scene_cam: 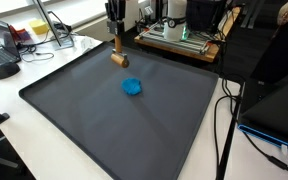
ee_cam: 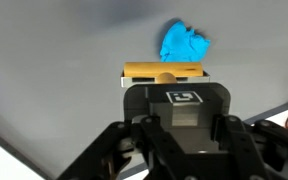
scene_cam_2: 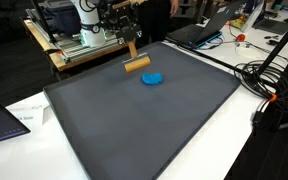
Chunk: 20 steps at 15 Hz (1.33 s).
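Note:
My gripper (scene_cam: 114,14) (scene_cam_2: 126,25) is shut on the upright handle of a wooden tool (scene_cam: 117,52) (scene_cam_2: 135,60), over the far edge of a dark mat (scene_cam: 74,110) (scene_cam_2: 114,130). The tool's cylindrical head is held well above the mat. A crumpled blue lump (scene_cam: 132,87) (scene_cam_2: 153,78) lies on the mat a short way from the head, apart from it. In the wrist view, the gripper (ee_cam: 184,125) holds a black block with a square tag. Beyond it are the wooden head (ee_cam: 164,72) and the blue lump (ee_cam: 184,42).
A machine on a wooden base (scene_cam: 179,38) (scene_cam_2: 79,45) stands behind the mat. Cables (scene_cam: 224,120) (scene_cam_2: 269,85) run along one side of the mat. A laptop (scene_cam: 279,110) lies beside it. A keyboard and mouse (scene_cam: 4,68) sit at another corner.

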Each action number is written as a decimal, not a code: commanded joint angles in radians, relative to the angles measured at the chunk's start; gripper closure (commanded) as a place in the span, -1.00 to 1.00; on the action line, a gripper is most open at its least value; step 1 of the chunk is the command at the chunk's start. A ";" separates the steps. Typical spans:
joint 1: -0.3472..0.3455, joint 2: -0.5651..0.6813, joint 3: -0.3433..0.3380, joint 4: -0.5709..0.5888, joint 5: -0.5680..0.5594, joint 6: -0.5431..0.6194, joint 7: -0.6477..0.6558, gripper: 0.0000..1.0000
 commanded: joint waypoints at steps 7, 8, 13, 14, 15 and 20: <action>0.116 0.012 -0.055 0.269 -0.079 -0.496 -0.257 0.57; 0.099 -0.041 -0.053 0.199 -0.063 -0.437 -0.196 0.07; 0.116 0.011 -0.050 0.241 -0.062 -0.463 -0.242 0.07; 0.116 0.014 -0.050 0.242 -0.062 -0.463 -0.243 0.57; 0.112 0.028 -0.032 0.265 -0.129 -0.465 -0.227 0.57; 0.142 0.102 0.007 0.326 -0.266 -0.455 -0.275 0.57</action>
